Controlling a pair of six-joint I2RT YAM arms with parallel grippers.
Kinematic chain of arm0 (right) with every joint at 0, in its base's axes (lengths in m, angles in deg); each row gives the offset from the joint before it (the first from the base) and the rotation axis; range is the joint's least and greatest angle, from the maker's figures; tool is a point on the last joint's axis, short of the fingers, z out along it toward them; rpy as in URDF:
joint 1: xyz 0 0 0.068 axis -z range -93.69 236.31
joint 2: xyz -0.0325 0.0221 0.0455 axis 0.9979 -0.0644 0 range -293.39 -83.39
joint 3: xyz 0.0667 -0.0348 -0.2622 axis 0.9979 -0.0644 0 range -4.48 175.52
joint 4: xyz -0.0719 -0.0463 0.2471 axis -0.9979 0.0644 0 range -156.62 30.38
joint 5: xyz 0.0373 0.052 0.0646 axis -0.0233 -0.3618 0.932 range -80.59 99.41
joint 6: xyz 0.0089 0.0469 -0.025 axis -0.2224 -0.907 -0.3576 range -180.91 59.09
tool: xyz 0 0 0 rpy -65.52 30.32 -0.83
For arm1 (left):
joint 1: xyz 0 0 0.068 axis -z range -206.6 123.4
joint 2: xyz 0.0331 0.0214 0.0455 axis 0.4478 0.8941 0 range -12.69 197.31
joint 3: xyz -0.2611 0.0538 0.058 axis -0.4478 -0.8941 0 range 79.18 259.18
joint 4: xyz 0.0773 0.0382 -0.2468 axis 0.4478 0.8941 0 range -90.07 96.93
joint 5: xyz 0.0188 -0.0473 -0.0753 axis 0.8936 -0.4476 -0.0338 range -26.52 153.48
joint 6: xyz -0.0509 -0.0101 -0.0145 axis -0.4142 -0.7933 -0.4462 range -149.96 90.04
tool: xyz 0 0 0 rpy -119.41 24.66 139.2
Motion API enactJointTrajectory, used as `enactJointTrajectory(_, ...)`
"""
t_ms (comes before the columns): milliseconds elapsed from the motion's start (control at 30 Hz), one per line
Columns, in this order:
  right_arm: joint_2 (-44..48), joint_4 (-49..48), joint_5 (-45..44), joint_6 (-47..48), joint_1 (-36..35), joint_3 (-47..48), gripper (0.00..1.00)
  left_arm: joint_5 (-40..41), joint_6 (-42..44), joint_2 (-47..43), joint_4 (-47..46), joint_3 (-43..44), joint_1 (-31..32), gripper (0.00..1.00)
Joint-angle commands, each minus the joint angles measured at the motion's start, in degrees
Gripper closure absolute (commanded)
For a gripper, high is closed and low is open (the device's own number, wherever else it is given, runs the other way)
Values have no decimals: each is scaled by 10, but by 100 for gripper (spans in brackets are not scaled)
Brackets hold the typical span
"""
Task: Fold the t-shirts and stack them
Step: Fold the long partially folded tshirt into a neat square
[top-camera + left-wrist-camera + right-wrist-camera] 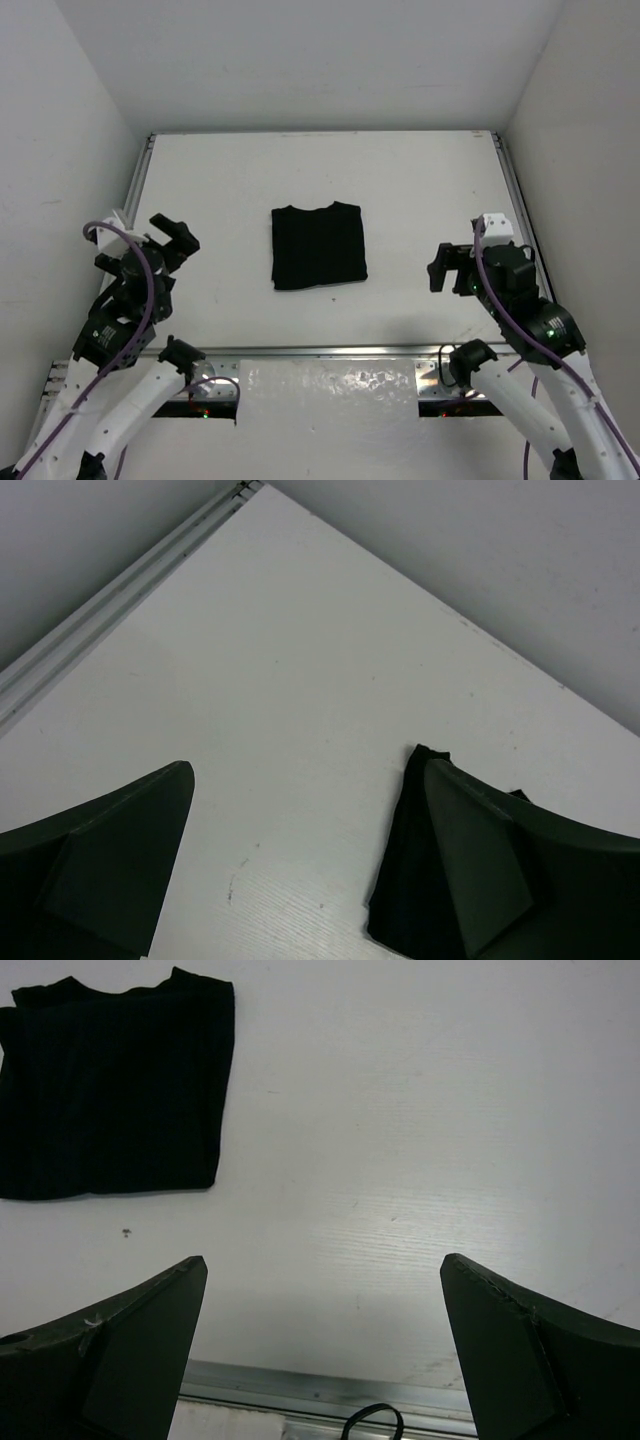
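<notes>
shirt: black t-shirt (318, 246) folded to a compact rectangle, middle of table (420, 180) | left gripper (172, 236): jaws wide, empty, near left edge | right gripper (440, 268): jaws wide, empty, near right edge | risk: pinching only the top layer would pull the fold open

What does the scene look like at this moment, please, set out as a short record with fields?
garment: one black t-shirt, folded into a compact rectangle, neck toward the far edge
position: lying flat near the middle of the white table
left gripper: open, holding nothing, to the left of the shirt and clear of it
right gripper: open, holding nothing, to the right of the shirt and clear of it
stack: no second garment in view
</notes>
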State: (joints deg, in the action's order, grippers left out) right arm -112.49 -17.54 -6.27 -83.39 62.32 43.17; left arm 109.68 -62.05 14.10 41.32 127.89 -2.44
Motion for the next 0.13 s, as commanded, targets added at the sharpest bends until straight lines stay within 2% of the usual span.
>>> enactJointTrajectory(0, -8, -26, -9, -4, 3, -1, 1, -8, 12, 10, -21, 2, -5, 0)
enactJointTrajectory(100, -13, -27, -4, -4, 3, 2, 1, -13, 13, 6, -24, -1, -6, 0)
